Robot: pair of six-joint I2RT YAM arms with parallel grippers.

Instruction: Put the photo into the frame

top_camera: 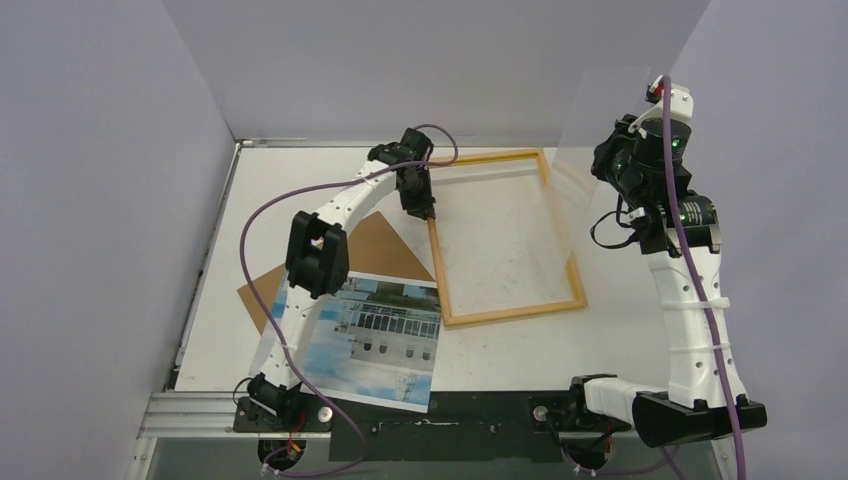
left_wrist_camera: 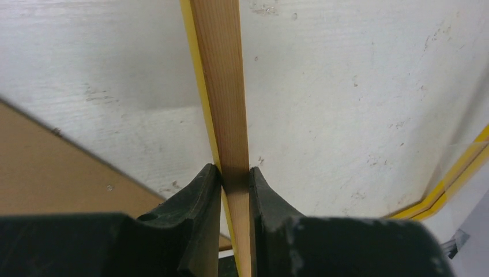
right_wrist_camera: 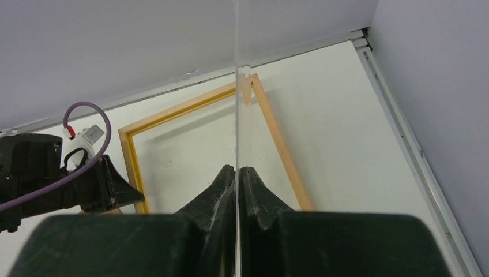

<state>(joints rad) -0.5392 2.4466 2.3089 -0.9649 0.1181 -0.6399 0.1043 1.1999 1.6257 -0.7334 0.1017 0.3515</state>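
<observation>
Left wrist view: the left gripper (left_wrist_camera: pixel 235 173) is pinched on a wooden rail of the frame (left_wrist_camera: pixel 222 86), which runs straight ahead of its fingers. The right gripper (right_wrist_camera: pixel 237 170) is clamped on an upright clear sheet (right_wrist_camera: pixel 236 86). The photo (top_camera: pixel 375 340) lies flat behind the left fingers, toward that arm's base, long axis crosswise to the frame's. The left arm is nearer.

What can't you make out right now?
Photo: top view, left arm covers its left side.
Board: top view, partly under arm and photo.
Sheet: faint in top view; edge-on in right wrist view.
Frame: left wrist view, cut off by picture edges.
</observation>
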